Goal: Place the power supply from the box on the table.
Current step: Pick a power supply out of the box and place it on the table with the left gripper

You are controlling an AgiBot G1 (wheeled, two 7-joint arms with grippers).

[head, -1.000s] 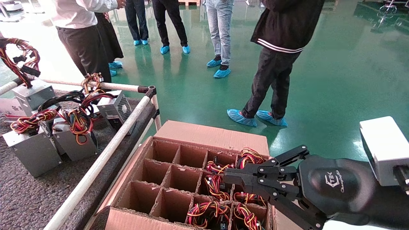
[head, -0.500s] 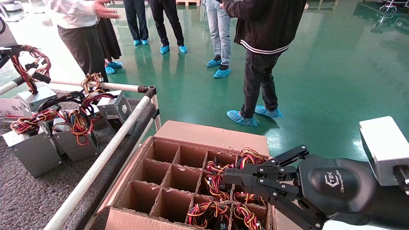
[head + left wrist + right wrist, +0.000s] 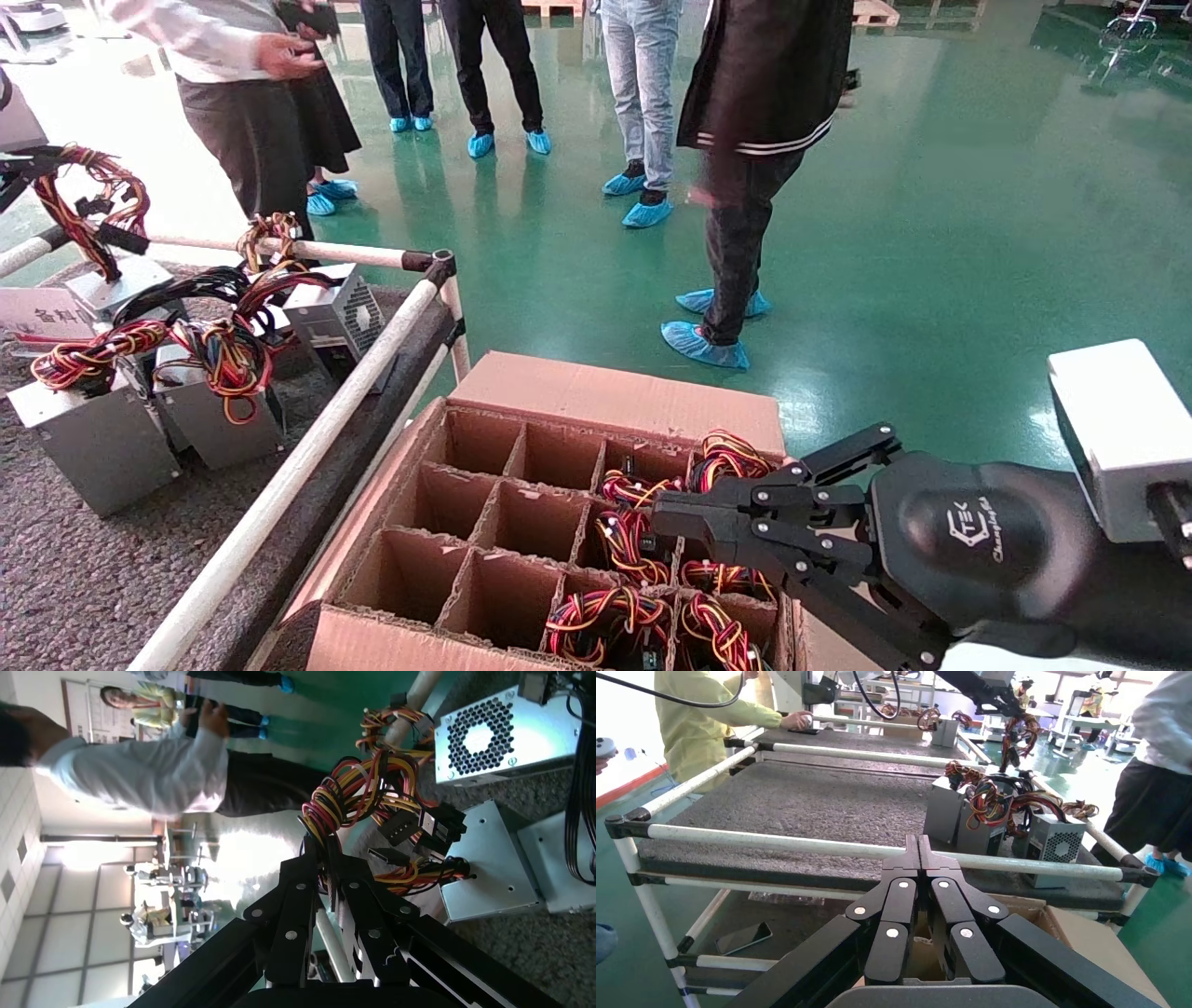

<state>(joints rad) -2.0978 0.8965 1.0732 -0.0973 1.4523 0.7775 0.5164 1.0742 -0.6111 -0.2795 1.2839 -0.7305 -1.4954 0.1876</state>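
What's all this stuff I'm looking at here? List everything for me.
power supply: one, grey with a red-yellow-black wire tail, hanging by its wires over the table's far left.
Other supplies: at least four, grey, standing on the table.
table: one, grey mat, white rails, left.
box: one, brown cardboard with dividers; left cells empty, right cells hold wire bundles.
People: several, blue shoe covers, on the green floor.
left gripper: black, shut on the wires.
right gripper: black, shut, over the box.
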